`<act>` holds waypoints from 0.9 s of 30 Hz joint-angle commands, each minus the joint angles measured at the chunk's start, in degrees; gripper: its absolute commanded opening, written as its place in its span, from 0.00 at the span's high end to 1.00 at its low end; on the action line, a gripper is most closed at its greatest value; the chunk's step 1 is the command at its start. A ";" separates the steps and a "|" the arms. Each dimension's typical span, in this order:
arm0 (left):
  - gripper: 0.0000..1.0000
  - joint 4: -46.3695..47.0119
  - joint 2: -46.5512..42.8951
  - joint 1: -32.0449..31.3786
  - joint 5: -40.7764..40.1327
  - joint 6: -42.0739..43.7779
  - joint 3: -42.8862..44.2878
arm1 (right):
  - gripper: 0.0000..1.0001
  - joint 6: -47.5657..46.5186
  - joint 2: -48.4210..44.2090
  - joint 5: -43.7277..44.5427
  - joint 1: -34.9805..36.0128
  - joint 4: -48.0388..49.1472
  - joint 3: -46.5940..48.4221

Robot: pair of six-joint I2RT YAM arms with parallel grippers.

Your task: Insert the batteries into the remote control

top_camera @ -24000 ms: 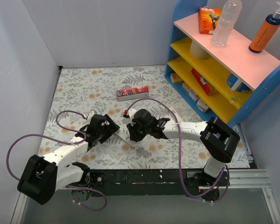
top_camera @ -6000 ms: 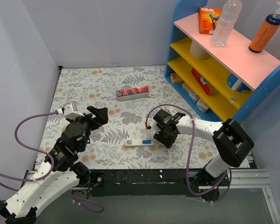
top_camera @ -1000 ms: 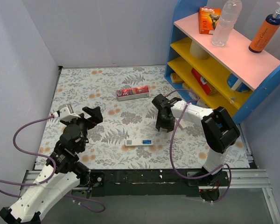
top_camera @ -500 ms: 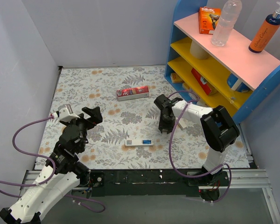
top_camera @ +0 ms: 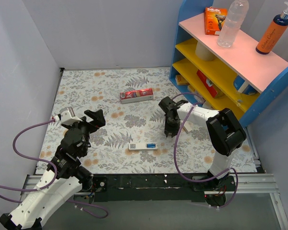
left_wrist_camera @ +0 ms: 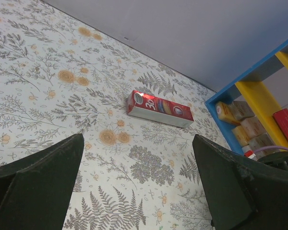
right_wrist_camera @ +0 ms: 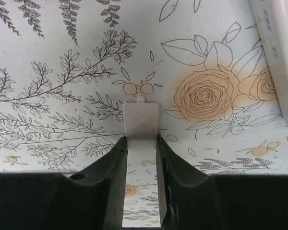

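Right wrist view shows the right gripper [right_wrist_camera: 140, 143] drawn in on a small white battery cover [right_wrist_camera: 140, 116]. Its two fingers lie against the cover's long edges, so the plate reads as pinched, though I cannot tell whether it rests on the floral tabletop [right_wrist_camera: 206, 91] or hangs just above it. The latch tab points toward the top of that frame, away from the wrist. In the top external view the remote control [top_camera: 140, 145] lies at lower centre, below and to the left of that gripper, near but apart from it. Its long axis runs left to right across the frame, and a blue battery [top_camera: 151, 145] shows in the open bay toward its right end — the end closer to the gripper. A second battery I cannot make out. The cover's length runs along the fingers, which point roughly down the top frame, so it probably lies crosswise to the remote and would need turning before it lines up with the bay. The left gripper [top_camera: 95, 117] sits at left centre, spread wide and holding nothing, facing the red carton [left_wrist_camera: 159, 109] — well apart from the remote, so the right arm is the nearer one.
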 commanded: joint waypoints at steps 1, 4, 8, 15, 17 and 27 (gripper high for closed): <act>0.02 -0.29 -0.50 0.09 -0.26 0.04 -0.36 | 0.96 -7.37 1.90 0.56 0.38 1.14 -1.97; 0.02 -0.29 -0.41 0.09 -0.17 -0.05 -0.36 | 0.99 -13.18 0.50 2.05 1.52 -0.44 -0.57; 0.02 -0.29 -0.50 0.18 -0.17 -0.05 -0.36 | 0.98 -20.38 -1.26 3.46 3.19 -1.67 0.93; 0.02 -0.47 -0.41 0.18 -0.17 0.04 -0.36 | 0.95 -32.60 -3.90 -3.66 6.53 -1.76 2.60; 0.02 -0.47 -0.23 0.09 -0.26 -0.05 -0.36 | 0.94 -35.76 -4.16 -3.93 8.11 -2.81 3.56; 0.02 -0.47 0.47 0.18 -0.08 -0.05 -0.19 | 0.92 -49.03 -6.19 -4.80 15.85 -4.58 8.40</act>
